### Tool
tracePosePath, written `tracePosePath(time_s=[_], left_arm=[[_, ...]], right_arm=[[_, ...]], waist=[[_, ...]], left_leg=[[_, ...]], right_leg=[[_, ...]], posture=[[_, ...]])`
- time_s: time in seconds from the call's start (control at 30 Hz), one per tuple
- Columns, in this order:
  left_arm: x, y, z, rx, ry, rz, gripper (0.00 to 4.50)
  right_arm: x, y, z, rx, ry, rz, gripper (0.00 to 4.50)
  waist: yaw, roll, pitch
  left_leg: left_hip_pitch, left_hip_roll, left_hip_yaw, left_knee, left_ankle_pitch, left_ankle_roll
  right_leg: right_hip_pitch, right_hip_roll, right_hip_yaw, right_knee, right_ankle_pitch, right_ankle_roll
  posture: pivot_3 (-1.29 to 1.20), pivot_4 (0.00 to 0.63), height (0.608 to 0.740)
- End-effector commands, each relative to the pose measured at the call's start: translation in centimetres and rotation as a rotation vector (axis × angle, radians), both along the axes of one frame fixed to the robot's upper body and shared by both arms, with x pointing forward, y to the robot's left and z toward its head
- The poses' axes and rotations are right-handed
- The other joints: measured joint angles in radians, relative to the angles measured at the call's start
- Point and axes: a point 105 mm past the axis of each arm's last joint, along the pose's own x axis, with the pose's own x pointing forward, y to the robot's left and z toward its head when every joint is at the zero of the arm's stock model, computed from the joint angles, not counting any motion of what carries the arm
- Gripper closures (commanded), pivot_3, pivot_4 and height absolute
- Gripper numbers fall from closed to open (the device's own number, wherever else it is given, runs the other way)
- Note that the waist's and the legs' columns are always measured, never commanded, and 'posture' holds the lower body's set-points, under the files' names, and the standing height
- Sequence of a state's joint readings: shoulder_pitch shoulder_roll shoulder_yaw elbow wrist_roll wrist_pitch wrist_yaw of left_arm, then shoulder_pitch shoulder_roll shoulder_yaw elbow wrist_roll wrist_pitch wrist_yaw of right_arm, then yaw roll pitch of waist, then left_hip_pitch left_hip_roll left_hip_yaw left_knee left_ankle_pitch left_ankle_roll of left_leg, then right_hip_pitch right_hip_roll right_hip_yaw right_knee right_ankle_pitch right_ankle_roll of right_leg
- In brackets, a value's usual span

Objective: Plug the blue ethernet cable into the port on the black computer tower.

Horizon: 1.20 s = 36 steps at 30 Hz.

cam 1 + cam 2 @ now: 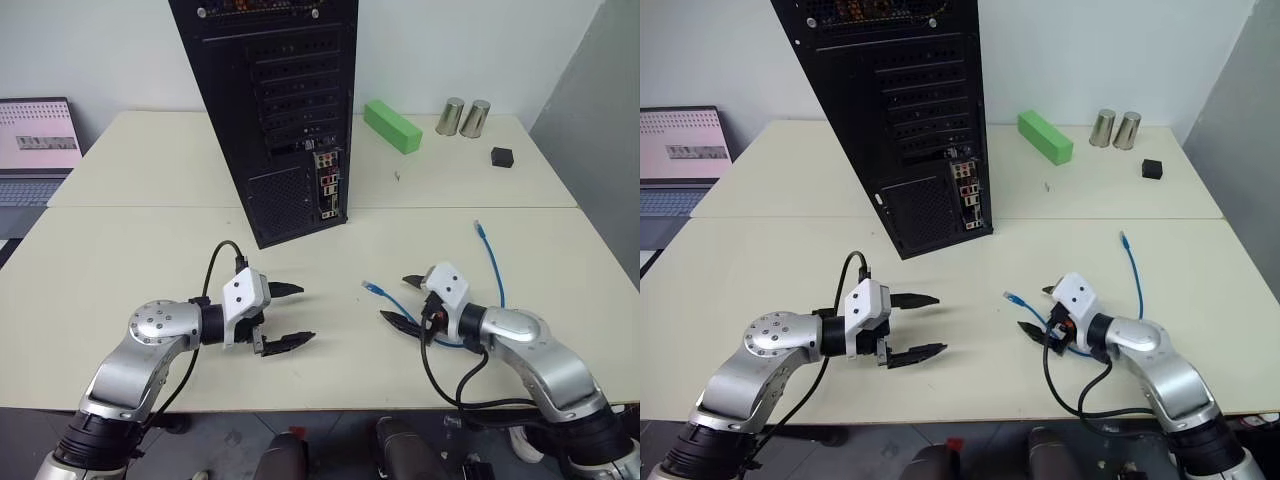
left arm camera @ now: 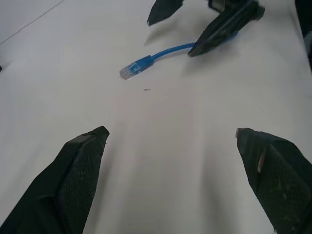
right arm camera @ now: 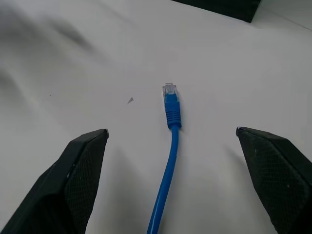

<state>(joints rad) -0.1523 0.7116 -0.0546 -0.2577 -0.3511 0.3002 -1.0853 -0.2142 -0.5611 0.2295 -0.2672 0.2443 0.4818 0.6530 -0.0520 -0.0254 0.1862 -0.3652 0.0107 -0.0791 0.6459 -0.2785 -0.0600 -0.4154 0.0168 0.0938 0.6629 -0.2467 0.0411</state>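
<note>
Two hands hover wide open over the surface [image 1: 120,250] in the head views: left hand [image 1: 290,315], right hand [image 1: 405,300] astride the blue ethernet cable [image 1: 492,262], before the black computer tower [image 1: 275,110]. Right wrist view: the plug lies between spread fingers [image 3: 73,180], untouched.

Two cream tables [image 1: 150,250] are set edge to edge before a plain white wall [image 1: 100,50], with a grey partition [image 1: 600,120] standing at the right.
</note>
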Motion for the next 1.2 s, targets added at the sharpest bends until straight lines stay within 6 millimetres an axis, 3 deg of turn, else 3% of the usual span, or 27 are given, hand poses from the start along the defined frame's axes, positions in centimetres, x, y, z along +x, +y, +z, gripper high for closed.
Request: tracePosePath(time_s=[0.03, 0.17, 0.5, 0.7, 0.9, 1.2], left_arm=[[-0.3, -0.7, 1.4, -0.013, -0.048, -0.048, 0.0], [-0.2, -0.7, 1.3, -0.009, -0.049, -0.05, 0.0], [0.5, -0.8, 1.2, -0.002, -0.069, -0.048, 0.0], [1.0, -1.3, 0.9, 0.015, -0.084, -0.079, 0.0], [2.7, -2.4, 0.5, 0.033, -0.121, -0.126, 0.0], [3.5, -3.1, 0.0, 0.051, -0.159, -0.188, 0.0]], right_arm=[[0.6, 1.1, 0.4, 0.0, -0.047, 0.029, 0.05], [1.0, 1.4, -0.1, -0.01, -0.047, 0.021, 0.56], [1.8, 1.4, -0.7, -0.046, -0.042, 0.005, 3.07], [1.5, 2.1, 0.6, -0.051, -0.089, 0.071, 4.4], [-1.1, 4.8, 3.0, -0.062, -0.158, 0.266, 4.5], [-2.4, 6.0, 3.9, -0.059, -0.163, 0.343, 4.5]], waist=[[-0.001, 0.0, 0.0], [-0.001, 0.0, 0.0], [-0.002, 0.0, 0.0], [-0.002, 0.0, 0.0], [-0.002, 0.0, 0.0], [-0.003, 0.0, 0.0]], left_leg=[[0.0, 0.0, 0.0, 0.0, 0.0, 0.0], [0.0, 0.0, 0.0, 0.0, 0.0, 0.0], [0.0, 0.0, 0.0, 0.0, 0.0, 0.0], [0.0, 0.0, 0.0, 0.0, 0.0, 0.0], [0.0, 0.0, -0.001, 0.0, 0.0, 0.0], [0.0, -0.001, -0.001, 0.001, 0.0, 0.0]], right_leg=[[0.0, 0.0, 0.0, 0.0, 0.0, 0.0], [0.0, 0.0, 0.0, 0.0, 0.0, 0.0], [0.0, 0.0, 0.0, 0.001, 0.0, 0.0], [0.0, 0.0, 0.0, 0.001, 0.0, 0.0], [0.0, 0.0, -0.001, 0.001, 0.0, 0.0], [0.0, 0.0, -0.001, 0.001, 0.0, 0.0]], posture=[[0.0, 0.15, 0.74], [0.0, 0.15, 0.74], [0.0, 0.15, 0.74], [0.0, 0.15, 0.74], [0.0, 0.15, 0.74], [0.0, 0.15, 0.74]])
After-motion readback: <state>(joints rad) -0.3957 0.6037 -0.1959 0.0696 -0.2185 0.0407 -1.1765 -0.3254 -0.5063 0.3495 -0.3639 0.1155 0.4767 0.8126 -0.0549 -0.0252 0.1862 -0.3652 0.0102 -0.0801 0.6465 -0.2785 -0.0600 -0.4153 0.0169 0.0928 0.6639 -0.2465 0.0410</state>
